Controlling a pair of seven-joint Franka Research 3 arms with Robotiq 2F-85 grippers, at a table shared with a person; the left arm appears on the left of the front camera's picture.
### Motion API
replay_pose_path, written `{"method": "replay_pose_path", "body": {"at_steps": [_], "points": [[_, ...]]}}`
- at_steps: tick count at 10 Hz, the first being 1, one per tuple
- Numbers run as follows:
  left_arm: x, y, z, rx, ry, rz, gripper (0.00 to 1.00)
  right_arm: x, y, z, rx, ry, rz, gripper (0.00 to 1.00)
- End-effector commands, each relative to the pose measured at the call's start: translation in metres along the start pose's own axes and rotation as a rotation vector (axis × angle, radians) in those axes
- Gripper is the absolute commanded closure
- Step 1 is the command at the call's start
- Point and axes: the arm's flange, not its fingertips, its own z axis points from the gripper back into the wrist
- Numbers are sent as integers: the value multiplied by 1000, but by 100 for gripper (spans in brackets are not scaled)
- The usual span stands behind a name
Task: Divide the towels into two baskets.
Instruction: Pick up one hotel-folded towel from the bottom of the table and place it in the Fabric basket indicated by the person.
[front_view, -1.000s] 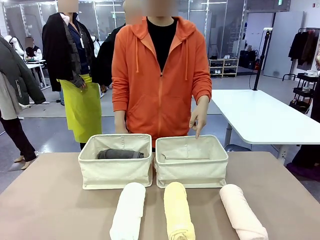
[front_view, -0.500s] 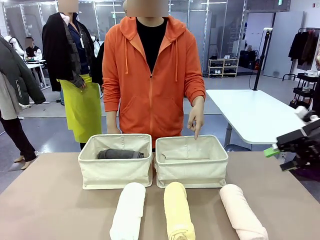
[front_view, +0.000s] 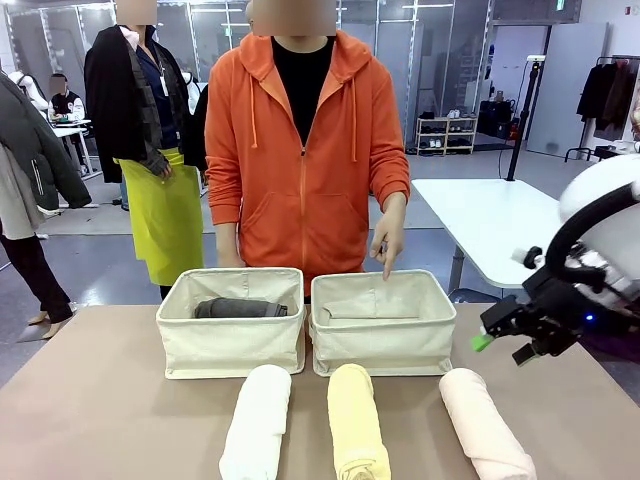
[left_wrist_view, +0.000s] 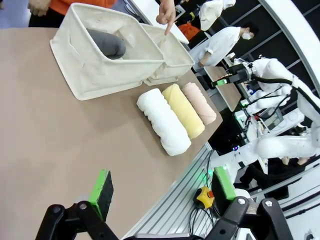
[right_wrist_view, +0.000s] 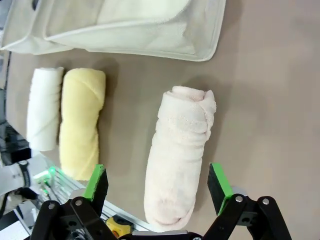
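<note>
Across the near side, worktop: you have a flat brown worktop (front_view: 100, 400) carrying both baskets and three loose towels.
Person: a person in an orange zip hoodie (front_view: 305, 150) stands at the far edge, behind the two baskets.
Baskets: two cream canvas bins with folded rims sit side by side and touching; the left basket (front_view: 230, 345) is on your left and the right basket (front_view: 385, 345) on your right.
Towel in a basket: the dark grey rolled towel (front_view: 240, 308) lies across the bottom of the left basket.
Towels on the worktop: you see three rolls in a row in front of the baskets. They are the white rolled towel (front_view: 258, 420) on the left, the pale yellow rolled towel (front_view: 355, 420) in the middle and the pale pink rolled towel (front_view: 485, 425) on the right.
Right fingers: the right fingers (front_view: 482, 343) hang spread wide above the worktop, just right of the right basket. In the right wrist view the pink towel lies lengthwise between the green pads, and nothing is held.
Left fingers: the left fingers (left_wrist_view: 102, 187) stand spread apart and hold nothing, well back from the towels.
Person's hand: the person's hand (front_view: 392, 240) points one finger down at the far rim of the right basket.
</note>
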Motion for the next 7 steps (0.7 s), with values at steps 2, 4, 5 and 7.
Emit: {"method": "replay_pose_path", "body": {"at_steps": [2,4,5,7], "points": [[1,-3,2,-14,-16,-14,0,-61,6,-39,-190,10,14,0],[1,-3,2,-14,-16,-14,0,-66,7,-57,-219,47,14,0],[1,-3,2,-14,-16,-14,0,-68,7,-65,-235,54,10,0],[1,-3,2,-14,-16,-14,0,-75,5,-82,-334,58,68,0]]}}
